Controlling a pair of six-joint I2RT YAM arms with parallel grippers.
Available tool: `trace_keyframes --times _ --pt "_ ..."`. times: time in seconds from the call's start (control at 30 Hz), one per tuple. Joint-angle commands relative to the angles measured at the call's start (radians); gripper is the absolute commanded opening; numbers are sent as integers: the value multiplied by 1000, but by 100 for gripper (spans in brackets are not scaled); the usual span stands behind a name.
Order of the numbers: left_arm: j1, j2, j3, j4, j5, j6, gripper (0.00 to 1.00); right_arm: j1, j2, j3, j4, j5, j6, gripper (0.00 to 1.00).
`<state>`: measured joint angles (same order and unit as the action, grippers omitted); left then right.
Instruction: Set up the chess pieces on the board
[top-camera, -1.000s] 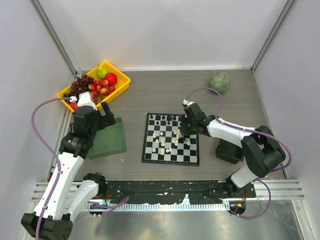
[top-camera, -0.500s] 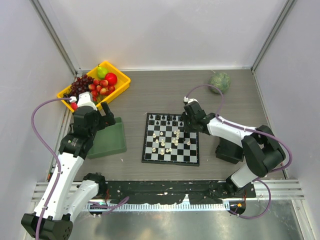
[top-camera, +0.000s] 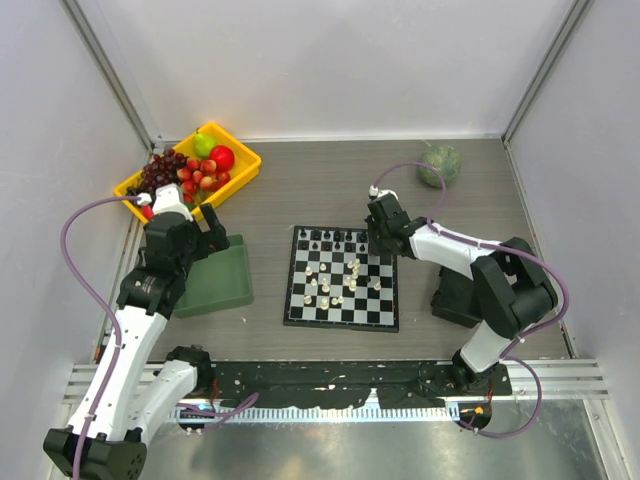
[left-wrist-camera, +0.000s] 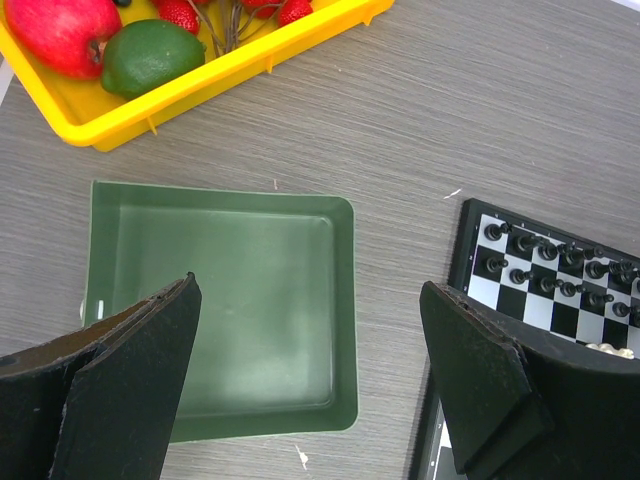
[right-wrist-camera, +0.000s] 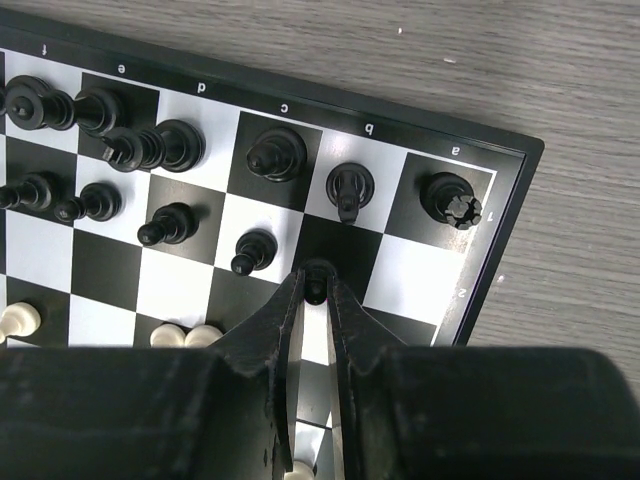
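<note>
The board (top-camera: 343, 280) lies mid-table, with black pieces along its far rows and cream-white pieces (top-camera: 330, 285) scattered in its middle. My right gripper (right-wrist-camera: 317, 285) is shut on a small black pawn (right-wrist-camera: 316, 287) and holds it over the black square in the second row near the board's far right corner (top-camera: 385, 243). Black pieces (right-wrist-camera: 275, 155) stand in the rows beside it. My left gripper (left-wrist-camera: 310, 380) is open and empty, above the green tray (left-wrist-camera: 225, 310). The board's left edge shows in the left wrist view (left-wrist-camera: 545, 275).
A yellow bin (top-camera: 190, 170) with red, purple and green fruit stands at the far left. A green round object (top-camera: 440, 164) lies at the far right. A black block (top-camera: 458, 298) sits right of the board.
My right gripper has moved a little toward the board's far right corner and closed on the black pawn. The left arm has not moved.
</note>
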<state>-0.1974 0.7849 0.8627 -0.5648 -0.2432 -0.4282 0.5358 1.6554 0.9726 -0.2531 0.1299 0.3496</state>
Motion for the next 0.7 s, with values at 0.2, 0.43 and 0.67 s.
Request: trace_keyframes --times 0.2,0.43,0.67 --pt "10 -1 13 48 2 17 99 -16 24 29 48 22 -3 19" --pt "9 -4 12 46 -1 17 99 -16 27 26 49 25 -3 19" --pt "12 -6 6 43 -1 14 99 -19 7 11 44 28 -6 19"
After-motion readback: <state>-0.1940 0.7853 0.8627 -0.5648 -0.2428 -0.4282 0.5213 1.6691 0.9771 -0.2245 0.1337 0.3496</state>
